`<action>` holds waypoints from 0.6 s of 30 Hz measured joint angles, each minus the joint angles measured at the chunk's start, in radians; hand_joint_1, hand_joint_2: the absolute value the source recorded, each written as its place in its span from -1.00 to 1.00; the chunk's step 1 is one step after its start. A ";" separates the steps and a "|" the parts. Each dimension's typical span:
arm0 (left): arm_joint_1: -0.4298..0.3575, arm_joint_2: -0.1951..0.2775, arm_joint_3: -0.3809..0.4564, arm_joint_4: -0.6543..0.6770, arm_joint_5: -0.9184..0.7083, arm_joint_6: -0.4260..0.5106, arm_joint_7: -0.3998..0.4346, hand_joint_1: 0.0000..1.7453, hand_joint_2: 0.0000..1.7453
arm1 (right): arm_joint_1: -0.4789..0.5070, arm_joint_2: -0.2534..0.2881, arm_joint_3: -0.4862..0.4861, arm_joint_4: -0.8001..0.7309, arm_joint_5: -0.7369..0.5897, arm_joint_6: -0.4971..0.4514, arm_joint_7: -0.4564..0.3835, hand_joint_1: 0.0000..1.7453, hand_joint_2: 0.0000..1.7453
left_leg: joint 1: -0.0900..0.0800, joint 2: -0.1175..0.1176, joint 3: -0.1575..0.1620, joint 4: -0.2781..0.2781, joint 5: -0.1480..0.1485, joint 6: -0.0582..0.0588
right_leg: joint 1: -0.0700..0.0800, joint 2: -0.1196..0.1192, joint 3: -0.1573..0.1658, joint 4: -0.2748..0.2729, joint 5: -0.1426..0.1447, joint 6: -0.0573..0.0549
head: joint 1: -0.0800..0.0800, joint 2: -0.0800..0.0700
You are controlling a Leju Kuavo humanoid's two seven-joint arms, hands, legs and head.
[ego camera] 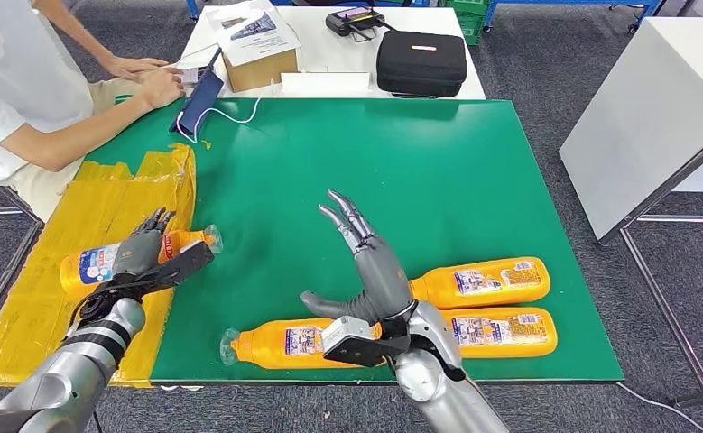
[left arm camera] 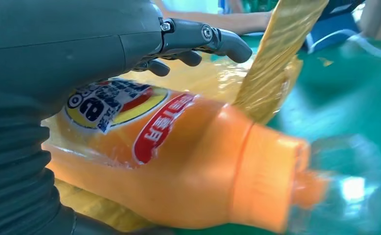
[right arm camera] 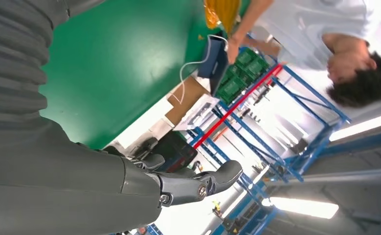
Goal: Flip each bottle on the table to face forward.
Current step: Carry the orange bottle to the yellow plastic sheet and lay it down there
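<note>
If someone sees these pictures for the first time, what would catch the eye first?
Probably the bright orange bottles lying on the green mat: three near its front edge, around the raised, open right robot hand. The left robot hand is open above a fourth bottle on the yellow sheet at the mat's left side. A person sits at the far left corner.

Glossy orange plastic bottle (left arm camera: 178, 166) with a clear cap (left arm camera: 345, 191); matt green counter (ego camera: 438, 171); crinkled shiny yellow tape (ego camera: 86, 225); brushed silver metal arm (ego camera: 442, 383).
</note>
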 joint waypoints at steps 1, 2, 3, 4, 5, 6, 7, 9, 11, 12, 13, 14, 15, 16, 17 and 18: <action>0.007 -0.003 0.011 -0.008 0.046 0.012 -0.046 -1.00 1.00 | -0.001 -0.003 0.005 0.005 0.008 0.007 0.003 -1.00 1.00 | 0.000 0.000 0.000 0.000 0.000 0.000 | 0.000 0.000 0.000 0.000 0.000 0.000 | 0.000 0.000; 0.018 -0.007 0.023 -0.021 0.099 0.022 -0.096 -1.00 1.00 | -0.001 -0.006 0.010 0.010 0.017 0.016 0.005 -1.00 1.00 | 0.000 0.001 0.000 0.000 0.000 0.000 | 0.000 0.000 0.000 0.000 0.000 0.000 | 0.000 0.000; 0.033 -0.012 0.036 -0.041 0.160 0.031 -0.149 -1.00 1.00 | -0.002 -0.010 0.017 0.016 0.029 0.027 0.008 -1.00 1.00 | 0.000 0.001 0.000 0.000 0.000 0.000 | 0.000 0.000 -0.001 0.000 0.000 0.000 | 0.000 0.000; 0.052 -0.019 0.048 -0.072 0.226 0.044 -0.199 -1.00 1.00 | -0.003 -0.016 0.025 0.023 0.044 0.041 0.013 -1.00 1.00 | 0.000 0.001 0.000 0.000 0.000 0.000 | 0.000 0.000 -0.001 0.000 0.000 0.000 | 0.000 0.000; 0.073 -0.026 0.058 -0.114 0.290 0.061 -0.237 -1.00 1.00 | -0.004 -0.022 0.035 0.032 0.061 0.054 0.018 -1.00 1.00 | 0.000 0.001 0.000 0.000 0.000 0.000 | 0.000 0.000 -0.001 0.000 0.000 0.000 | 0.000 0.000; 0.093 -0.034 0.065 -0.160 0.341 0.081 -0.261 -1.00 1.00 | -0.005 -0.029 0.046 0.042 0.076 0.064 0.022 -1.00 1.00 | 0.000 0.001 0.000 0.000 0.000 0.000 | 0.000 0.000 -0.001 0.000 0.000 0.000 | 0.000 0.000; 0.112 -0.041 0.069 -0.205 0.375 0.100 -0.270 -1.00 1.00 | -0.006 -0.035 0.057 0.052 0.088 0.071 0.026 -1.00 1.00 | 0.000 0.000 -0.001 0.000 0.000 0.000 | 0.000 0.000 -0.001 0.000 0.000 0.000 | 0.000 0.000; 0.140 -0.051 0.073 -0.279 0.398 0.118 -0.268 -1.00 1.00 | -0.008 -0.045 0.073 0.070 0.099 0.074 0.030 -1.00 1.00 | 0.000 0.000 -0.001 0.000 0.000 0.000 | 0.000 -0.001 -0.001 0.000 0.000 0.000 | 0.000 0.000; 0.160 -0.057 0.075 -0.329 0.403 0.120 -0.264 -1.00 1.00 | -0.010 -0.052 0.084 0.081 0.101 0.074 0.031 -1.00 1.00 | 0.000 -0.001 -0.002 0.000 0.000 0.000 | 0.000 -0.001 -0.002 0.000 0.000 0.000 | 0.000 0.000; 0.167 -0.060 0.076 -0.347 0.404 0.121 -0.263 -1.00 1.00 | -0.012 -0.055 0.088 0.086 0.102 0.075 0.031 -1.00 1.00 | 0.000 -0.001 -0.002 0.000 0.000 0.000 | 0.000 -0.001 -0.002 0.000 0.000 0.000 | 0.000 0.000; 0.173 -0.062 0.077 -0.361 0.405 0.121 -0.262 -1.00 1.00 | -0.013 -0.057 0.091 0.090 0.102 0.075 0.031 -1.00 1.00 | 0.000 0.000 -0.002 0.000 0.000 0.000 | 0.000 -0.001 -0.002 0.000 0.000 0.000 | 0.000 0.000; 0.177 -0.064 0.078 -0.373 0.406 0.123 -0.262 -1.00 1.00 | -0.014 -0.059 0.094 0.093 0.103 0.076 0.031 -1.00 1.00 | 0.000 0.000 -0.002 0.000 0.000 0.000 | 0.000 -0.001 -0.002 0.000 0.000 0.000 | 0.000 0.000; 0.181 -0.066 0.079 -0.384 0.407 0.132 -0.263 -1.00 1.00 | -0.015 -0.061 0.096 0.096 0.108 0.078 0.034 -1.00 1.00 | 0.000 0.000 -0.001 0.000 0.000 0.000 | 0.000 -0.001 -0.002 0.000 0.000 0.000 | 0.000 0.000; 0.185 -0.068 0.079 -0.394 0.412 0.147 -0.267 -1.00 1.00 | -0.017 -0.063 0.099 0.099 0.116 0.081 0.039 -1.00 1.00 | 0.000 0.000 -0.001 0.000 0.000 0.000 | 0.000 -0.001 -0.002 0.000 0.000 0.000 | 0.000 0.000; 0.189 -0.071 0.079 -0.406 0.423 0.167 -0.274 -1.00 1.00 | -0.019 -0.065 0.104 0.104 0.129 0.086 0.048 -1.00 1.00 | 0.000 0.000 -0.001 0.000 0.000 0.000 | 0.000 -0.001 -0.001 0.000 0.000 0.000 | 0.000 0.000; 0.195 -0.076 0.079 -0.423 0.440 0.187 -0.282 -1.00 1.00 | -0.023 -0.067 0.112 0.114 0.147 0.092 0.059 -1.00 1.00 | 0.000 0.000 -0.001 0.000 0.000 0.000 | 0.000 -0.001 -0.001 0.000 0.000 0.000 | 0.000 0.000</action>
